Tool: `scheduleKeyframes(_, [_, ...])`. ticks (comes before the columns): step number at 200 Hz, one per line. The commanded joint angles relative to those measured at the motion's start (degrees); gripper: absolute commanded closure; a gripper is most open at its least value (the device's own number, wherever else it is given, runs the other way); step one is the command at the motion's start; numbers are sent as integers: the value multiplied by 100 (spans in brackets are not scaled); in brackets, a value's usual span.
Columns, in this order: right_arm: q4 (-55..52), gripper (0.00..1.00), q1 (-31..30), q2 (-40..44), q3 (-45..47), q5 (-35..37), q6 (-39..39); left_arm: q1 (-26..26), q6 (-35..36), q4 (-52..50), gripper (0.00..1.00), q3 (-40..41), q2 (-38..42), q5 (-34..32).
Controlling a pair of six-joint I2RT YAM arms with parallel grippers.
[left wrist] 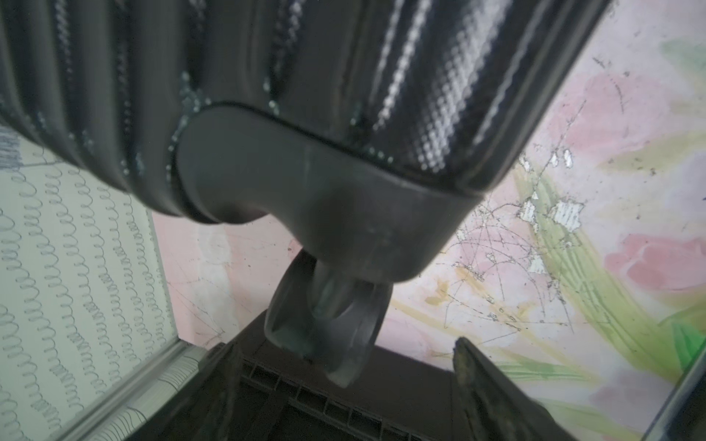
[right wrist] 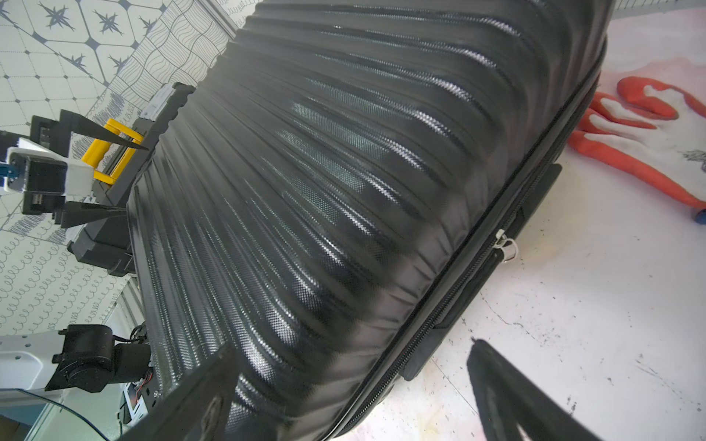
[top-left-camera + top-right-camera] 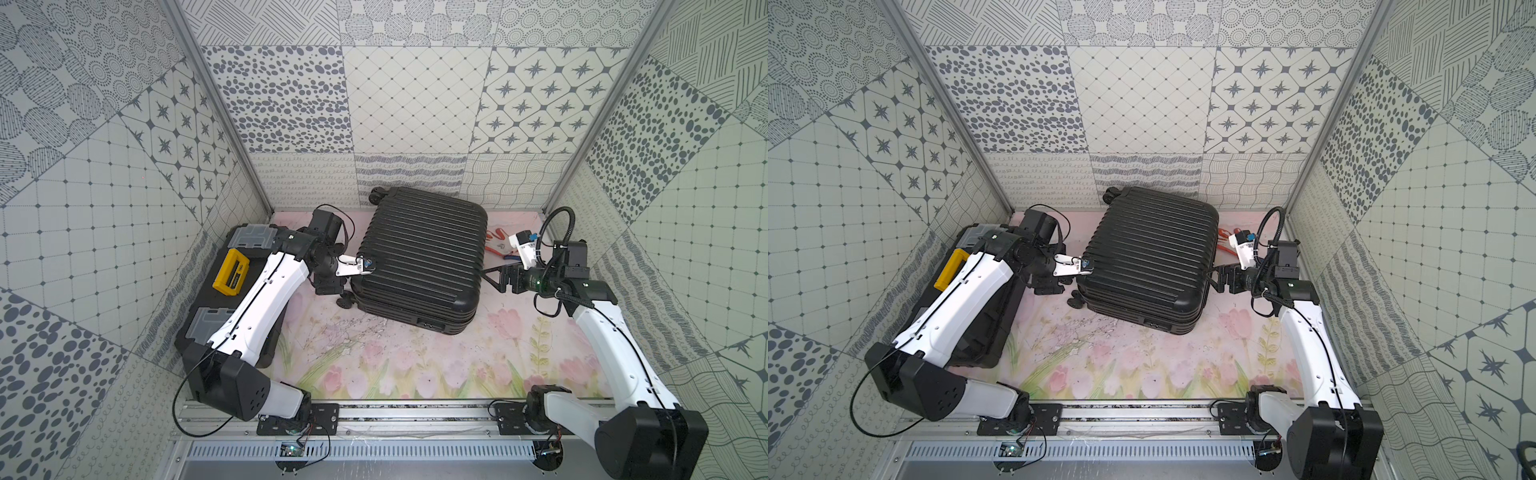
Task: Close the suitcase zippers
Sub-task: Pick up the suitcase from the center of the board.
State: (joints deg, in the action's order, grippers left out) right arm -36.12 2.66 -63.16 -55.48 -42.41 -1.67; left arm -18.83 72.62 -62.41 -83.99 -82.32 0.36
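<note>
Flanking the suitcase (image 3: 419, 253) with both pincers empty; by my reckoning the zip step has barely begun.
It lies flat, shells together, mid-desk (image 3: 415, 365) between my arms. My left pincer (image 2: 135, 178) stands wide open at the wheel (image 1: 328, 336) corner, holding nothing. My right pincer (image 3: 492, 277) gapes just beside the opposite side wall, apart from it. The zippers (image 2: 450, 305) run along that seam, and a small silver pull (image 2: 505, 246) sits partway along it. Next, I judge, the right must narrow onto that tiny pull while the left braces the shell against sliding.
</note>
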Motion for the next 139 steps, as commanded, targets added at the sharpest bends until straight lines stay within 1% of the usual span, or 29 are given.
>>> scheduleKeyframes(1, [246,5,23,169,93,-49,33,229,1092,431,13,59,-121,649])
scheduleKeyframes(29, [290,5,33,232,186,-48,77,467,1090,629,13,91,-246,927])
scheduleKeyframes(45, [283,5,37,226,196,-66,88,477,1030,632,14,96,-336,1182])
scheduleKeyframes(87, [246,5,59,242,209,-71,40,503,872,704,19,226,-530,1536])
scheduleKeyframes(99, [254,5,60,239,227,-84,49,507,812,722,25,257,-555,1623])
scheduleKeyframes(116, [254,5,65,248,258,-85,56,527,671,690,40,286,-578,1576])
scheduleKeyframes(139, [219,5,75,261,280,-66,5,612,622,704,55,385,-457,1527])
